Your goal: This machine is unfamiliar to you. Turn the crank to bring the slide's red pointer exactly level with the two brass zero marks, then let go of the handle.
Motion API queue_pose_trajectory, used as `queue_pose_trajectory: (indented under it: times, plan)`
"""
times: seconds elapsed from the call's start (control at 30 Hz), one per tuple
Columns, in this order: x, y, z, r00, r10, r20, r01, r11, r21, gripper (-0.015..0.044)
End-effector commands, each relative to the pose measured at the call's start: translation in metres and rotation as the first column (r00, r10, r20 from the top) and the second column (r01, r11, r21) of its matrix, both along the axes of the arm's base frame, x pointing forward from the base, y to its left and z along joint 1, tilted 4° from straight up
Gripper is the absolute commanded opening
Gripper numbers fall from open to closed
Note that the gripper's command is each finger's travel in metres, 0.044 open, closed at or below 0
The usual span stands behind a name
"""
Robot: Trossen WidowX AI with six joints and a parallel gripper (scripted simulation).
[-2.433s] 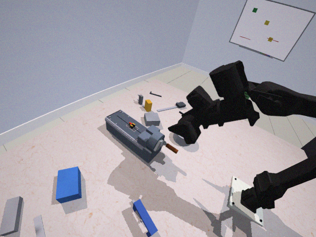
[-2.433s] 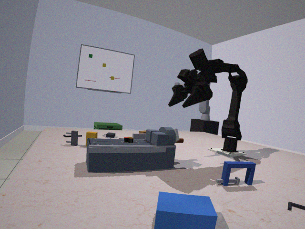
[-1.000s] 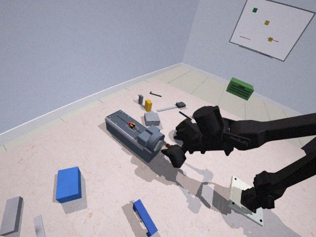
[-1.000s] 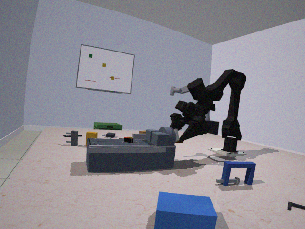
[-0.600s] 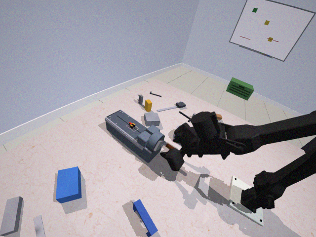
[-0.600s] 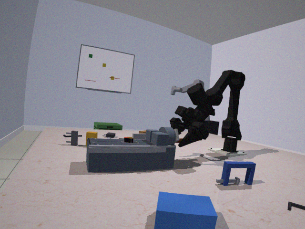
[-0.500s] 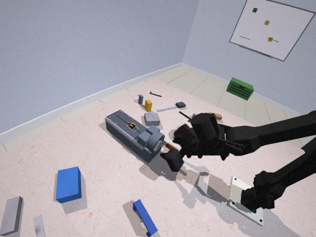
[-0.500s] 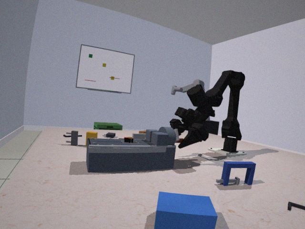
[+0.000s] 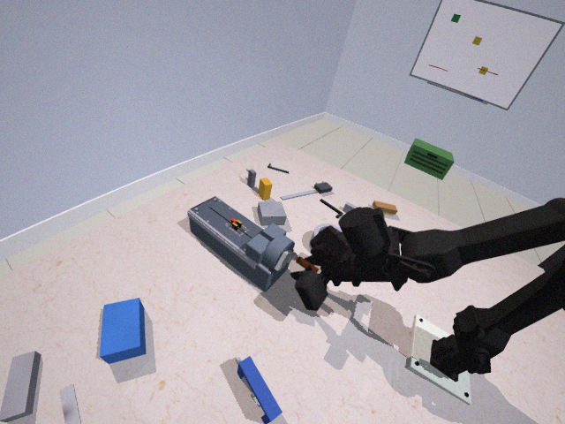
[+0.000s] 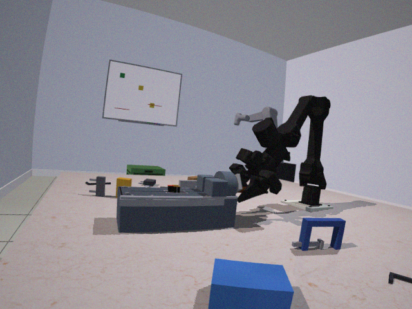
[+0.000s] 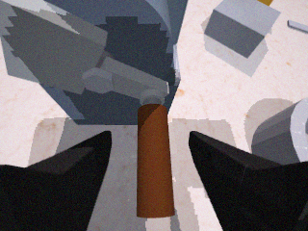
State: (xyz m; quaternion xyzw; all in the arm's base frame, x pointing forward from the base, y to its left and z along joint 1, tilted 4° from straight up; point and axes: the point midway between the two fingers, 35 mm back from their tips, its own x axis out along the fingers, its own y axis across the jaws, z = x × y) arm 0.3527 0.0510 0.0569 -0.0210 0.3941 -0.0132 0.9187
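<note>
The blue-grey machine [image 9: 228, 248] [image 10: 176, 215] stands on the table. The red pointer [image 9: 233, 221] on its top sits close beside the brass marks [image 9: 235, 224], seeming slightly toward the end away from the crank; exact level cannot be told. The crank's grey arm [image 11: 135, 78] ends in a brown handle [image 9: 306, 264] [image 11: 155, 168] that sticks out from the machine's end. My gripper [image 9: 303, 268] [image 10: 236, 184] [image 11: 150, 137] is partly open, one finger on each side of the handle. The wrist view shows a gap on both sides, so neither fingertip touches it.
A grey block [image 9: 272, 212] [image 11: 236, 30] and a yellow block [image 9: 265, 188] [image 10: 123, 185] stand beside the machine. A round grey thing [image 11: 274, 137] is right of the gripper in the wrist view. A blue block [image 9: 122, 329] [image 10: 251, 275] and a blue bracket [image 9: 259, 388] [image 10: 322, 223] stand farther off.
</note>
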Motion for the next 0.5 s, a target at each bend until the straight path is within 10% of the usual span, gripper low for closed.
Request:
queue_pose_trajectory:
  times: [0.0, 0.23, 0.47]
  plan:
    - [0.0003, 0.0006, 0.0001, 1.0, 0.006, 0.002, -0.006, 1.0, 0.001, 0.0177]
    - [0.0003, 0.0006, 0.0001, 1.0, 0.006, 0.002, -0.006, 1.0, 0.001, 0.0]
    - [-0.0001, 0.0006, -0.0006, 1.0, 0.006, 0.002, -0.006, 1.0, 0.001, 0.0]
